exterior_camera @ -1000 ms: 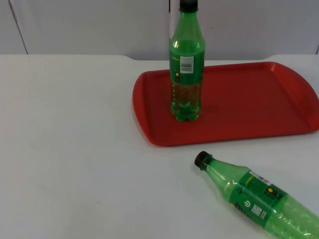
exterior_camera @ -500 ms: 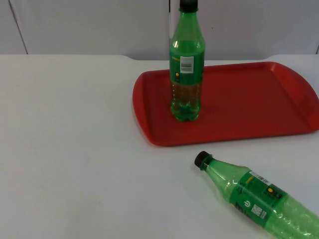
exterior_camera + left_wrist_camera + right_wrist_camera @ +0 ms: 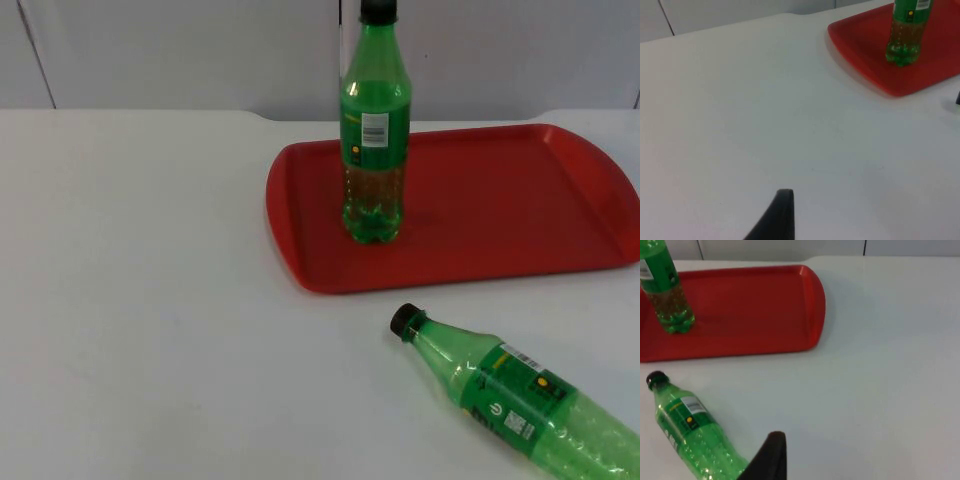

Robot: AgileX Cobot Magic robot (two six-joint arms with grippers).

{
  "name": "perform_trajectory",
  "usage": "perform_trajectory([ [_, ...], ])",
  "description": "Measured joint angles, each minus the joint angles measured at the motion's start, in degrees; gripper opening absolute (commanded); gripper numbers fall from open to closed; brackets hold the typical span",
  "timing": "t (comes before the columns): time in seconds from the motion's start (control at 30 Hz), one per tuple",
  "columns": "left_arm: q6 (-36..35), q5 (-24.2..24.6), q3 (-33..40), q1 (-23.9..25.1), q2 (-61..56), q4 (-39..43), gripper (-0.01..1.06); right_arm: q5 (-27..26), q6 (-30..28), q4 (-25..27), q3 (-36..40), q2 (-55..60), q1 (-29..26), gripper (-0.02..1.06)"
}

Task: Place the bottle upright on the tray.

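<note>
Lying on bench (image 3: 150, 300), near right: green bottle (image 3: 515, 400), cap (image 3: 405, 319) pointing left toward tray (image 3: 500, 220), just beside its near rim, not touching. Second bottle (image 3: 375, 130) stands upright on tray's left part, so right part stays free for placing. Left end effector (image 3: 775, 220) waits over bare bench, well left of tray; gripper empty, open or closed cannot tell. Right end effector (image 3: 767, 460) hangs near lying bottle's body, likely the grasping arm; gripper empty, open or closed cannot tell. Task not yet done.
</note>
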Motion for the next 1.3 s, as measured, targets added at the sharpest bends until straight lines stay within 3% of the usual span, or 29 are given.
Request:
perform_trajectory([
  [0.67, 0.0, 0.0, 0.0, 0.0, 0.0, 0.0, 1.05, 0.3, -0.9, 0.3, -14.8, 23.6, 0.0, 1.05],
  [1.3, 0.0, 0.0, 0.0, 0.0, 0.0, 0.0, 1.05, -2.4, -4.7, 2.4, -16.1, 43.6, 0.0, 1.05],
])
